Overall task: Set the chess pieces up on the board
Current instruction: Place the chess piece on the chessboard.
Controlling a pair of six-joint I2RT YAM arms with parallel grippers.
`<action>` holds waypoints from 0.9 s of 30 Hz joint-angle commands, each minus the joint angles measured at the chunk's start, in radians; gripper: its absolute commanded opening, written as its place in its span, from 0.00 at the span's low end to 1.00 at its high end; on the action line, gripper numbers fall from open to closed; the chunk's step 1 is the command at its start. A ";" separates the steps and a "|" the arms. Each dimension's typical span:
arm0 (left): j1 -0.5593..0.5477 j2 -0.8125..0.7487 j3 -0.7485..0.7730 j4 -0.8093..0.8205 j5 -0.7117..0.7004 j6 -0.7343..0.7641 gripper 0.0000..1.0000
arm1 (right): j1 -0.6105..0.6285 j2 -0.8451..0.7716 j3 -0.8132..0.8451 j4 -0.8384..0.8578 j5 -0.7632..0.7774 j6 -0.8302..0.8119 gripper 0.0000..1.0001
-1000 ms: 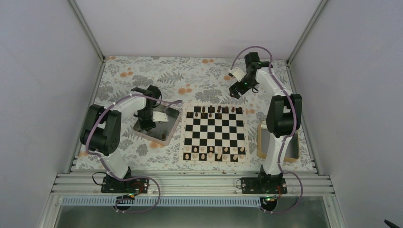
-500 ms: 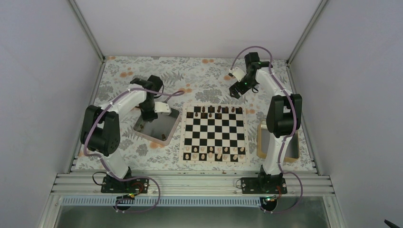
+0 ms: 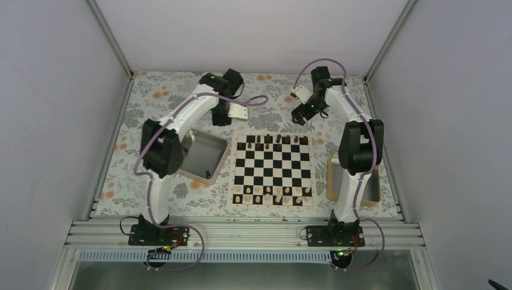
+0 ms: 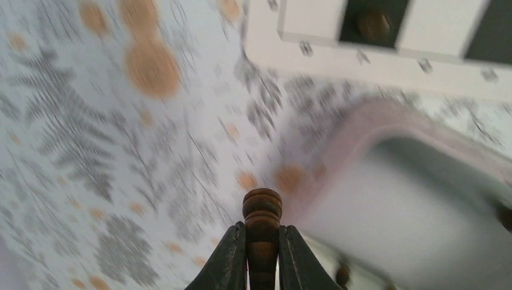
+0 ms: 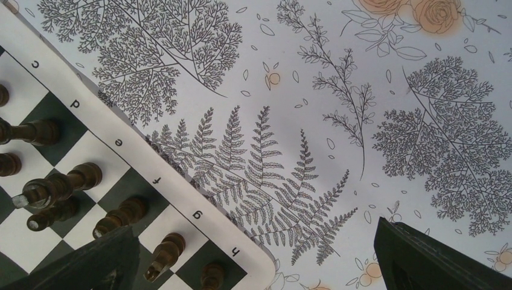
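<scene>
Beyond the far edge of the board (image 3: pixel 273 170), floral tablecloth (image 3: pixel 265 99) lies open. Off its far left corner, the left gripper (image 4: pixel 262 235) is clamped on one dark chess piece (image 4: pixel 262 208). Off the far right, the right gripper (image 5: pixel 255 232) gapes wide, empty. Other dark chess pieces (image 3: pixel 275 139) line its far rows.

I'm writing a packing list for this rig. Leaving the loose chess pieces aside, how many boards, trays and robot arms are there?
Chessboard: 1
Trays: 2 (metal tray; tan-rimmed tray, partly behind the right arm)
Robot arms: 2 (left arm and right arm)
Total: 5
</scene>
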 commanded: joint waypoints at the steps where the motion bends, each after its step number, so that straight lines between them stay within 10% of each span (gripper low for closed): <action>1: -0.059 0.185 0.256 -0.075 -0.010 0.032 0.09 | -0.008 -0.022 0.016 0.007 -0.002 0.012 1.00; 27: -0.207 0.457 0.471 -0.075 -0.032 0.086 0.10 | -0.020 -0.018 0.003 0.004 -0.009 0.000 1.00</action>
